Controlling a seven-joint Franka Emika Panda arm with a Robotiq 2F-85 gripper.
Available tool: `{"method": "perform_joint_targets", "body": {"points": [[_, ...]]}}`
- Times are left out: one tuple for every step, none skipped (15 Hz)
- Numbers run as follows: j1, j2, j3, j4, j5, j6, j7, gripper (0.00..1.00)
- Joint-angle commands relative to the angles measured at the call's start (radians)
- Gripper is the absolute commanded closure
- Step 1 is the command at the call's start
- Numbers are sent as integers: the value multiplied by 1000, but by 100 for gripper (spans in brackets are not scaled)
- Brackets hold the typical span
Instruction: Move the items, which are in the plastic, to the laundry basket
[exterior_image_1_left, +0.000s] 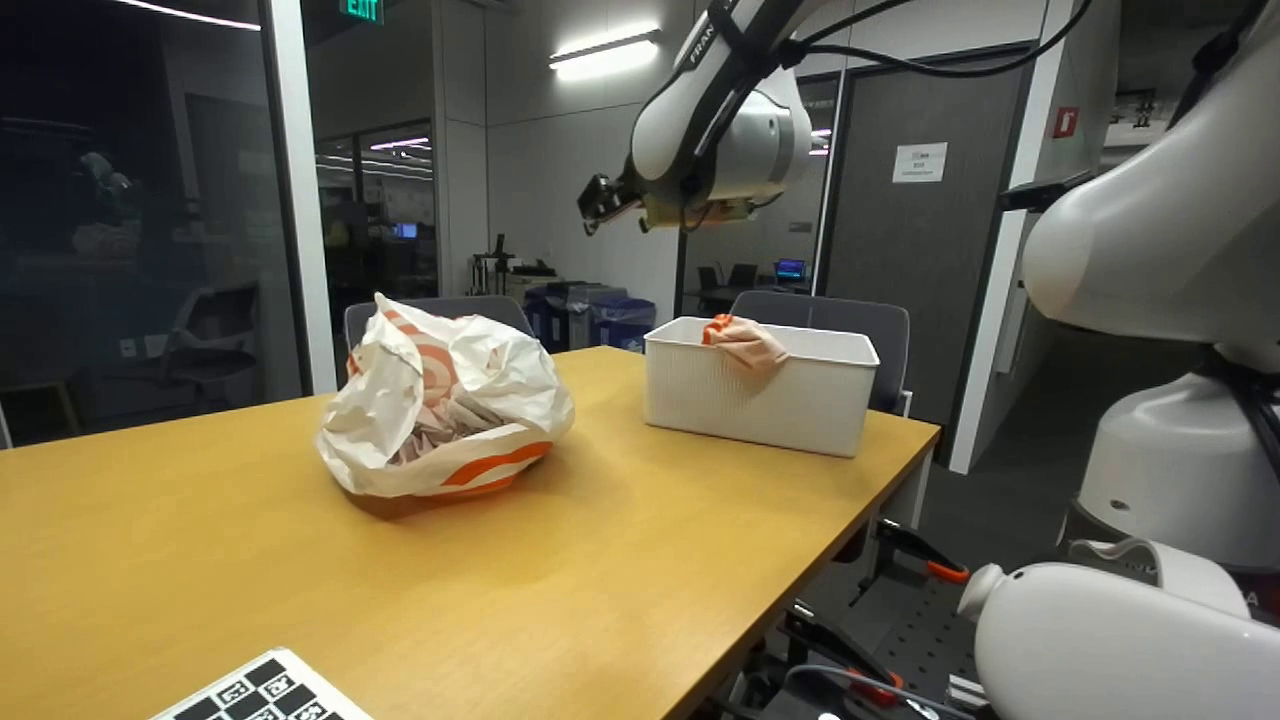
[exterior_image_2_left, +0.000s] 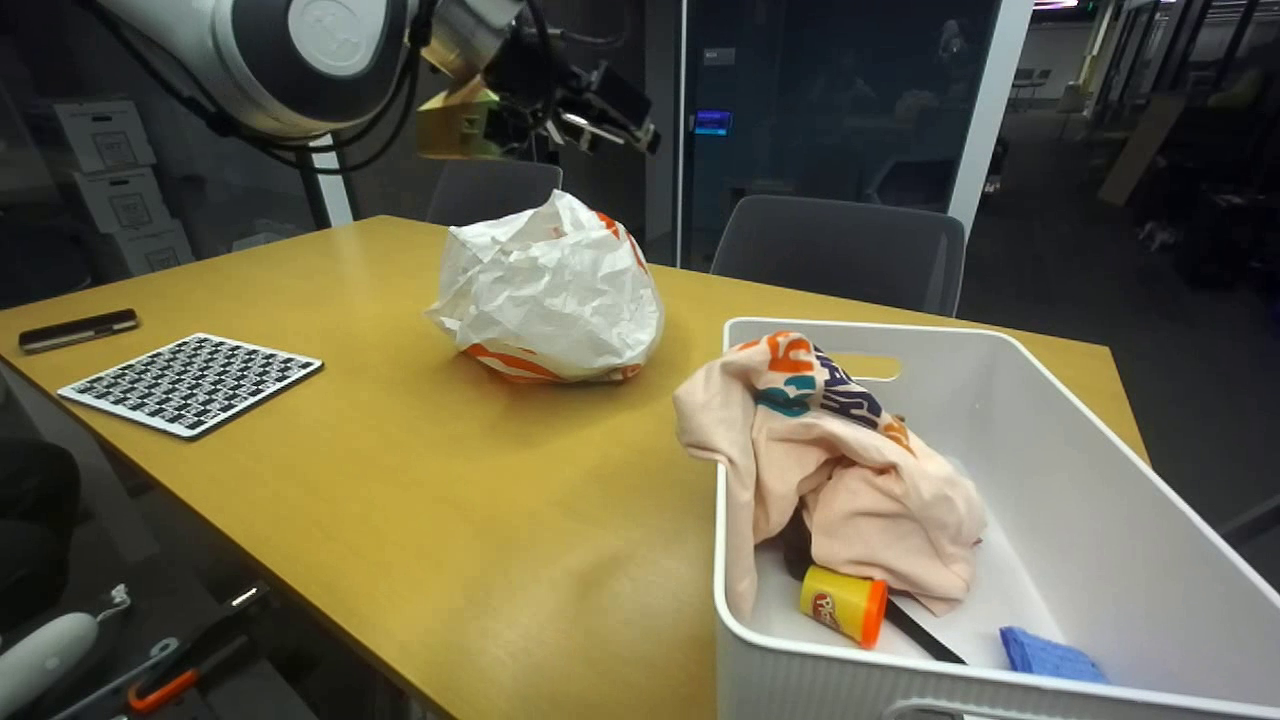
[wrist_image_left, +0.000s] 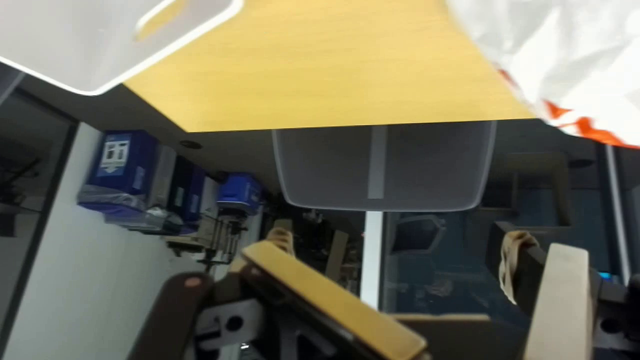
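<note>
2 kinds of white share the smooth yellow worktop (exterior_image_2_left: 500, 530): the thin, crinkled plastic of the bulging bag (exterior_image_2_left: 550, 295), marked with orange, and the stiff basket (exterior_image_1_left: 760, 412), rounded at the corners and finely ribbed outside. The cloth (exterior_image_2_left: 850, 475) is soft, pale pink and folded, printed with coloured letters; it drapes over the basket's rim, most of it inside.

In an exterior view the basket's inside shows: a yellow tub (exterior_image_2_left: 843, 605) with an orange lid lies on its side just beside the cloth, near a dark strip (exterior_image_2_left: 922, 628) and a blue piece (exterior_image_2_left: 1050, 655). A flat checkered board (exterior_image_2_left: 195, 385) lies on the worktop near a slim dark bar (exterior_image_2_left: 80, 330). The wrist view shows the basket's corner, part of the bag and the fingers (wrist_image_left: 560, 300), which stand wide apart; in both exterior views they hang higher than bag and basket.

The bag slumps on the worktop, apart from the basket. Its open mouth shows in an exterior view, and there the items (exterior_image_1_left: 440, 430) lie as a crumpled, grey-pink heap, too bunched to tell 1 from the next.
</note>
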Motion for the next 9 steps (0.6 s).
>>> {"method": "perform_joint_targets", "body": {"points": [[124, 131, -21, 76, -123, -33, 72, 0], [127, 170, 18, 97, -85, -39, 31, 0], [136, 213, 33, 110, -100, -35, 32, 0], [127, 256, 67, 124, -101, -29, 37, 0], [116, 294, 105, 135, -103, -20, 43, 0], [111, 333, 133, 146, -106, -19, 41, 0], [110, 372, 158, 157, -110, -22, 40, 0], [108, 410, 182, 167, -115, -31, 40, 0], [112, 452, 200, 170, -127, -43, 29, 0]]}}
